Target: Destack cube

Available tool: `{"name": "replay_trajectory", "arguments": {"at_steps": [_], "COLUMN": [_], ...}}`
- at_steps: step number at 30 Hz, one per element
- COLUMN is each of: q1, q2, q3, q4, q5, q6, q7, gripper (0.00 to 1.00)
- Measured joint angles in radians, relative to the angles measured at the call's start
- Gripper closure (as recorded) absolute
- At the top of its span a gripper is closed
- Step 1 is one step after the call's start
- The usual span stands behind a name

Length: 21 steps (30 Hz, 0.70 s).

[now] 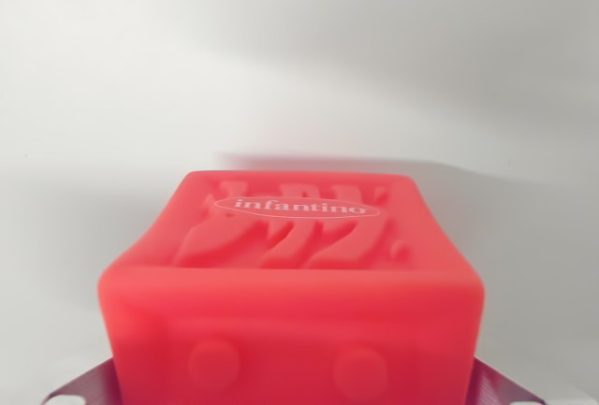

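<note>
A soft red cube (292, 274) fills the lower middle of the wrist view, very close to the camera. Its upper face carries a raised pattern and a white "infantino" logo, and its near face shows two round bumps. My gripper (295, 388) sits at the bottom edge. One finger (82, 388) shows on the wrist view's left and the other finger (498, 384) on the wrist view's right, each pressed against a side of the cube. The gripper is shut on the red cube. Whatever lies under the cube is hidden.
A plain white surface (299, 68) stretches behind and around the cube, with a soft shadow beyond its far edge. No other object shows.
</note>
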Motion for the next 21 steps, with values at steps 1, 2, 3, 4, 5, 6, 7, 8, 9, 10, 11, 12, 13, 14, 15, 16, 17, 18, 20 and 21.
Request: {"name": "replay_trajectory", "arguments": {"at_steps": [1, 2, 3, 4, 5, 6, 7, 8, 9, 10, 11, 12, 13, 14, 15, 16, 17, 18, 20, 21], "q1": [0.0, 0.0, 0.0, 0.0, 0.0, 0.0, -0.001, -0.001, -0.001, -0.001, -0.001, -0.001, -0.001, -0.001, -0.001, -0.001, -0.001, -0.002, -0.002, -0.002], "q2": [0.004, 0.008, 0.012, 0.015, 0.019, 0.02, 0.023, 0.026, 0.029, 0.032, 0.034, 0.036, 0.038, 0.04, 0.042, 0.043, 0.044, 0.044, 0.044, 0.044], "q3": [0.0, 0.0, 0.001, 0.001, 0.001, 0.001, 0.001, 0.001, 0.001, 0.001, 0.002, 0.002, 0.002, 0.002, 0.002, 0.002, 0.002, 0.002, 0.002, 0.002], "q4": [0.001, 0.002, 0.003, 0.004, 0.005, 0.006, 0.007, 0.009, 0.01, 0.011, 0.011, 0.011, 0.012, 0.012, 0.013, 0.013, 0.013, 0.013, 0.014, 0.014], "q5": [0.0, 0.0, 0.0, 0.0, 0.0, 0.0, 0.0, 0.0, 0.0, 0.0, 0.0, 0.0, 0.0, 0.0, 0.0, 0.0, 0.0, 0.0, 0.0, 0.0], "q6": [0.003, 0.006, 0.008, 0.011, 0.013, 0.013, 0.015, 0.017, 0.02, 0.022, 0.023, 0.025, 0.027, 0.028, 0.03, 0.03, 0.031, 0.031, 0.032, 0.032], "q7": [0.0, 0.0, 0.0, 0.0, 0.0, 0.0, 0.0, 0.0, 0.0, 0.0, 0.0, 0.0, 0.0, 0.0, 0.0, 0.0, 0.0, 0.0, 0.0, 0.0], "gripper": [1.0, 1.0, 1.0, 1.0, 1.0, 1.0, 1.0, 1.0, 1.0, 1.0, 1.0, 1.0, 1.0, 1.0, 1.0, 1.0, 1.0, 1.0, 1.0, 1.0]}}
